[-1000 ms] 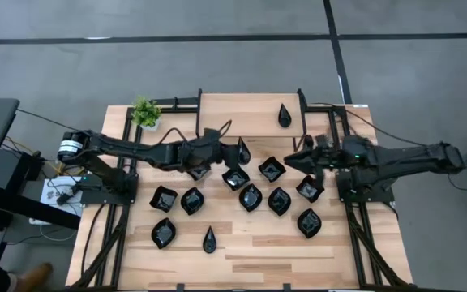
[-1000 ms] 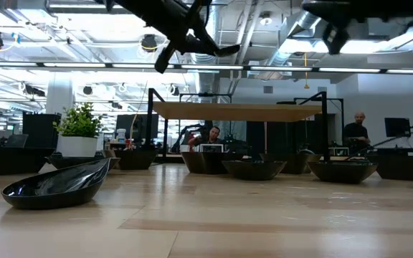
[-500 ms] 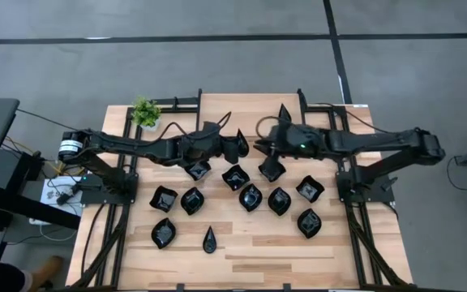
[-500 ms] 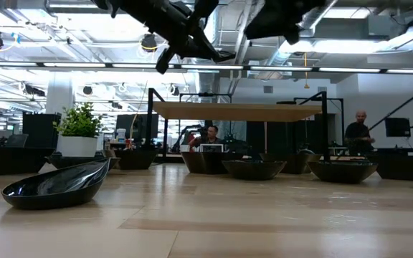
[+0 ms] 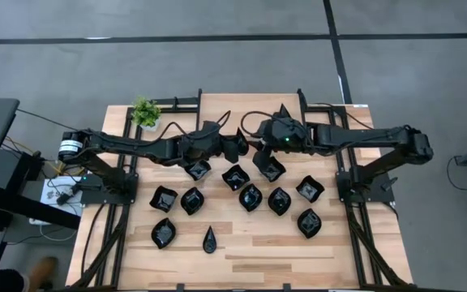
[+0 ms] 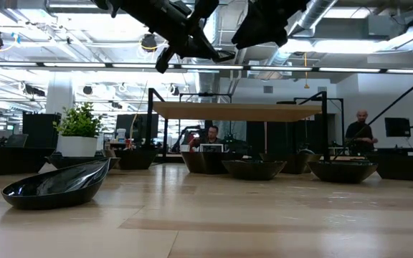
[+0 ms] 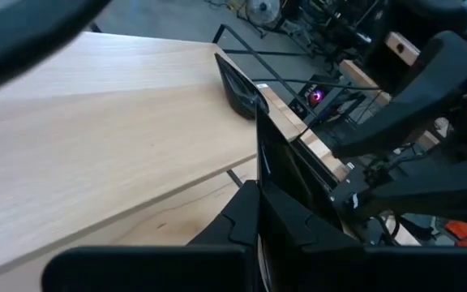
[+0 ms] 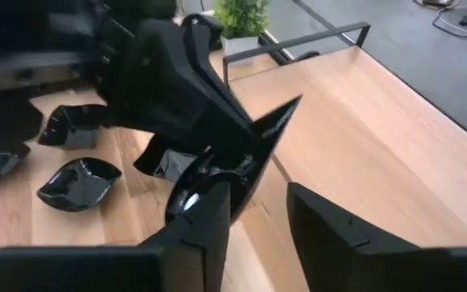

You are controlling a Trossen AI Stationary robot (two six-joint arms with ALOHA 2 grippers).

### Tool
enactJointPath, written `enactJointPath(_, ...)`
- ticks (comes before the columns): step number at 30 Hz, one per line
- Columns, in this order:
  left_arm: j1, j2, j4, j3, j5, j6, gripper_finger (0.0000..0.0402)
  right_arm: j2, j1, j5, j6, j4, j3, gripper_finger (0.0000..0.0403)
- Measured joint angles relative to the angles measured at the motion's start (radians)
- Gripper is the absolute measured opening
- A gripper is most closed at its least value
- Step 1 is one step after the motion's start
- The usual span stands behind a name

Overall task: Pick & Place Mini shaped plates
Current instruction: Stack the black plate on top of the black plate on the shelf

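Note:
My left gripper (image 5: 232, 148) hangs above the table's middle, shut on one black teardrop mini plate (image 5: 241, 145). That plate also shows in the right wrist view (image 8: 254, 150) and, edge-on, in the left wrist view (image 7: 280, 166). My right gripper (image 5: 259, 151) has come in from the right. It is open, its two fingers (image 8: 209, 219) standing just short of the plate's broad end. Several more black mini plates (image 5: 250, 197) rest flat on the tabletop below. One teardrop plate (image 5: 284, 115) lies on the raised far shelf. My left gripper pinches the teardrop plate's rim (image 8: 232, 144) between its two fingers, partway along the plate. It comes nearly level from the table's left side. The plate stands on edge, tilted, its pointed tip (image 8: 293, 103) sticking out past the fingers, lifted well clear of the table. My right gripper has one finger (image 8: 205, 212) right beside the plate's broad end (image 8: 194, 185); I cannot tell whether it touches.
A small green potted plant (image 5: 145, 112) stands at the far left corner. Black metal frames (image 5: 302, 101) flank the raised wooden shelf (image 5: 246, 109). A bare strip of table (image 5: 258, 255) runs along the near edge. In the low view, people sit in the room beyond.
My right gripper has swung from over the plates on the table's right toward the middle and the far side, tipping nearer level, and now stands beside the plate my left gripper holds. The left gripper and its plate have stayed put.

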Motion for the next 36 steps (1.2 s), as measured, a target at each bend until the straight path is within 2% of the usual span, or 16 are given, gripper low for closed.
enactJointPath(24, -0.003, 0.0, 0.015, -0.003, -0.002, 0.0, 0.0006, 0.065, -0.027, -0.023, 0.046, 0.034, -0.001, 0.0115)
enactJointPath(30, -0.004, 0.0, 0.016, -0.003, 0.0, 0.0, 0.0008, 0.056, -0.027, -0.022, 0.046, 0.042, -0.001, 0.0092)
enactJointPath(36, -0.004, 0.0, 0.015, -0.003, 0.0, 0.0, 0.0008, 0.065, -0.027, -0.029, 0.046, 0.045, -0.002, 0.0047)
